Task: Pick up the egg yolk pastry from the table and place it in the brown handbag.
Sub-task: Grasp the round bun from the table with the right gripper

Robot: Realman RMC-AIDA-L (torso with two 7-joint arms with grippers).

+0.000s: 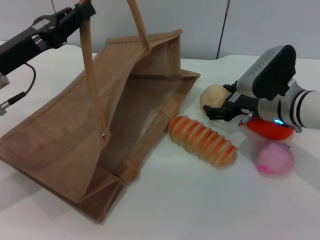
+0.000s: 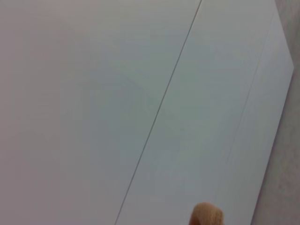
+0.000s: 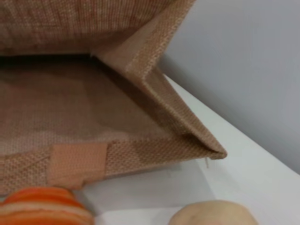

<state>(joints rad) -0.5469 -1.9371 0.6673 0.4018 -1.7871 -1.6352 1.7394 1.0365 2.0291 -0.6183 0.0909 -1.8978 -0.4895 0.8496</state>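
Observation:
The egg yolk pastry (image 1: 213,96), a pale cream ball, lies on the white table just right of the brown handbag (image 1: 65,135). It also shows in the right wrist view (image 3: 213,213). My right gripper (image 1: 224,100) is open at the pastry's right side, with one finger above it and one below. The handbag lies tilted with its mouth open toward the pastry, and its mouth shows in the right wrist view (image 3: 70,103). My left gripper (image 1: 82,12) is shut on one bag handle (image 1: 90,65) and holds it up at the top left.
A long orange-striped bread (image 1: 202,141) lies in front of the pastry, next to the bag's mouth. An orange-red pear (image 1: 270,130) sits under my right wrist. A pink ball (image 1: 275,157) lies in front of it.

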